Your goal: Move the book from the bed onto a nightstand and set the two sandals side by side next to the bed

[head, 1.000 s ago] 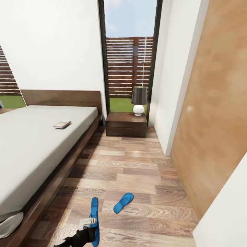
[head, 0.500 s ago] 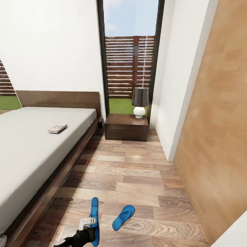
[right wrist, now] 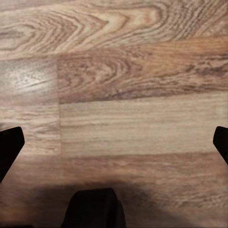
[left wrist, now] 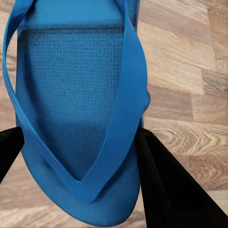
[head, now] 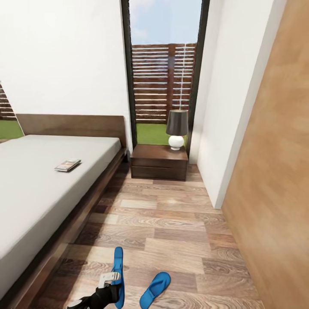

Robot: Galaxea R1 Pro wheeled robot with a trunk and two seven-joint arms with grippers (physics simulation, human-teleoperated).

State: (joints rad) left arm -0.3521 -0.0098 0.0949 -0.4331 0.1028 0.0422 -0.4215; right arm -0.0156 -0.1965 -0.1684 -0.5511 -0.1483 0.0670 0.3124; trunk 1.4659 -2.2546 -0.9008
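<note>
Sandal [left wrist: 78, 118] is gripped between the black fingers [left wrist: 166, 185] of the left tool [head: 112, 281], above the plank floor [head: 171, 223]. Second sandal [head: 155, 290] is laid on the floor just right of that tool. Book [head: 67, 165] is placed on the bed [head: 34, 193], well ahead and to the left. Nightstand [head: 159, 162] with lamp [head: 177, 129] is set far ahead. Right tool [right wrist: 114, 156] is spread wide over bare floor.
</note>
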